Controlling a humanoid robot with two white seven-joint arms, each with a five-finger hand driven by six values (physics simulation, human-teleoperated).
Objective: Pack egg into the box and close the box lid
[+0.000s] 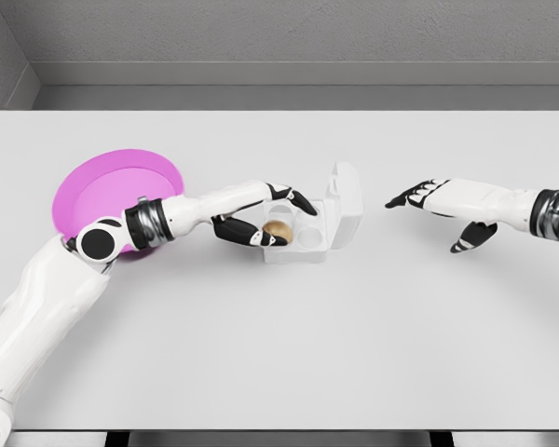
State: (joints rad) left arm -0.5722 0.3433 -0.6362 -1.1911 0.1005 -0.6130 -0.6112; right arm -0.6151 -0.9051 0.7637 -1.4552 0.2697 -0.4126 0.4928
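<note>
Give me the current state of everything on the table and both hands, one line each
Box: lid open, standing upright.
Egg: in the box's left cup, at the left hand's fingertips.
Pink plate: empty.
Left hand: curled around the egg.
Right hand: open, holding nothing.

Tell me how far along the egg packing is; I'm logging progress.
Done: the egg is at the box, in its left cup as far as I can tell. In hand: the left hand is curled around it, release unclear. Left: closing the lid, which stands open; the right hand hovers open nearby.
</note>
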